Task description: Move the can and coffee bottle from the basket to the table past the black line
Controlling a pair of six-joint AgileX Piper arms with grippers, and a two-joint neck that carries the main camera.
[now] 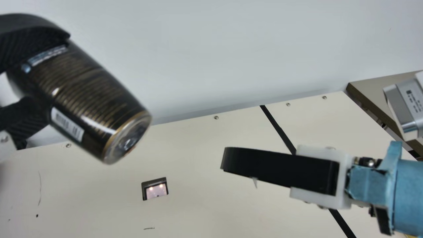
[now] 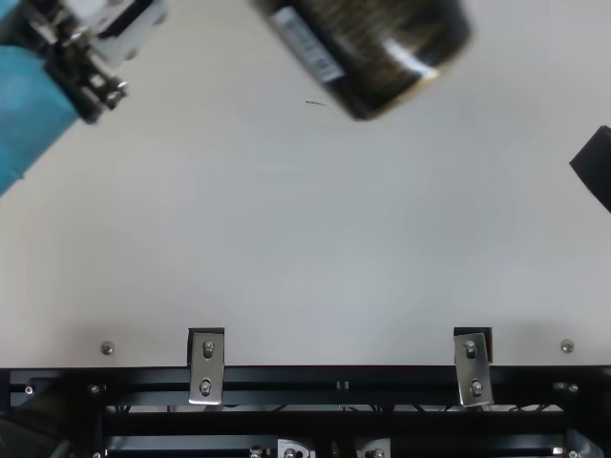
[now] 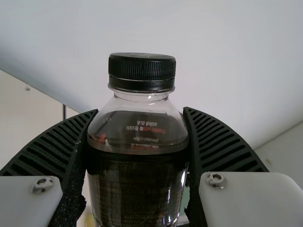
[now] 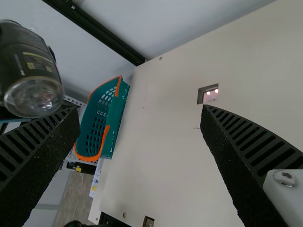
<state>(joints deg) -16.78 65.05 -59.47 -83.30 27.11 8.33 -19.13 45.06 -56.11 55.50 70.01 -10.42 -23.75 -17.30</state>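
Coffee bottle (image 1: 91,104), tilted, clamped between fingers of the left gripper (image 1: 49,74) — right gripper (image 1: 226,159) open, apart from it

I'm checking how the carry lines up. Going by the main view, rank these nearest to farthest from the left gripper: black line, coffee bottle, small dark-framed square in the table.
1. Coffee bottle: in the left gripper, at the view's left.
2. Small dark-framed square: lower, left of centre.
3. Black line: right of centre.

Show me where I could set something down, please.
The table is bare between the framed fixture and the black line, and beside the black rail. Overhead it is crowded by the right gripper and the coffee bottle.
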